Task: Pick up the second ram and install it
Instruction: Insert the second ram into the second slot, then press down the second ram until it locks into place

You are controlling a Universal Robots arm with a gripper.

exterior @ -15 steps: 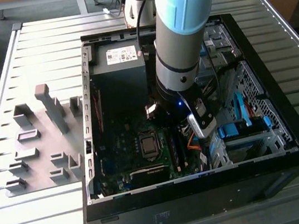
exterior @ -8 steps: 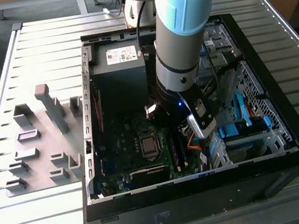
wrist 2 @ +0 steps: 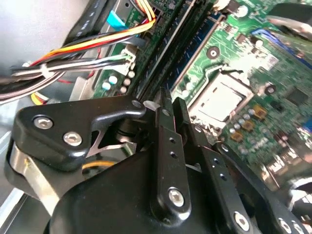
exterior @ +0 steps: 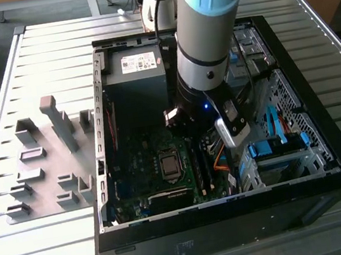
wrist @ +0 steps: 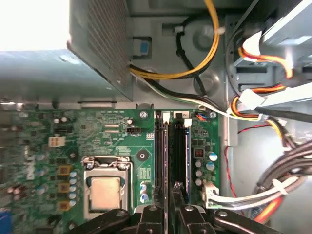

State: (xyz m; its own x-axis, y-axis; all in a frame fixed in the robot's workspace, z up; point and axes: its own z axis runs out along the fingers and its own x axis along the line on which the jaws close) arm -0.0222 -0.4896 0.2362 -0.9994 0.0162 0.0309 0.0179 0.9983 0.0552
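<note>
Arm (exterior: 208, 38) reaches steeply down into the open computer case (exterior: 330, 161) on the slatted table (exterior: 47, 248) | gripper (wrist 2: 170, 109) low over the motherboard (wrist: 122, 141) memory slots, fingers drawn close together | second ram (wrist: 165, 161) stands edge-on in a slot, directly under the fingertips; contact unclear.

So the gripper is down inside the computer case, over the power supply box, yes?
Not quite. The gripper is down inside the computer case, but over the memory slots next to the processor socket, not over the power supply box. The first wrist view shows it.
</note>
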